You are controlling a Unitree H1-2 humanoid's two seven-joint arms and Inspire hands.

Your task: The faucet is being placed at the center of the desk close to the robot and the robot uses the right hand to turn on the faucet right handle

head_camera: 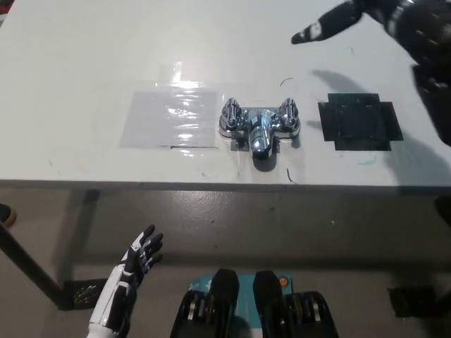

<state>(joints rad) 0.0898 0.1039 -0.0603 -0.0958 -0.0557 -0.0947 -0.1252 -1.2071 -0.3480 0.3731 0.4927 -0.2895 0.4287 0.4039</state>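
Note:
A chrome faucet (258,127) stands near the front edge of the white desk (84,56), its spout pointing toward me. Its right handle (287,113) and left handle (231,113) both stand upright. My black right hand (352,17) hovers open above the desk at the far right, up and to the right of the right handle, not touching it. My white left hand (139,257) rests open below the desk edge at the lower left.
A clear glossy film patch (169,118) lies left of the faucet. A black taped square (359,121) lies to its right. The desk's front edge (211,184) runs across the picture, with grey floor below.

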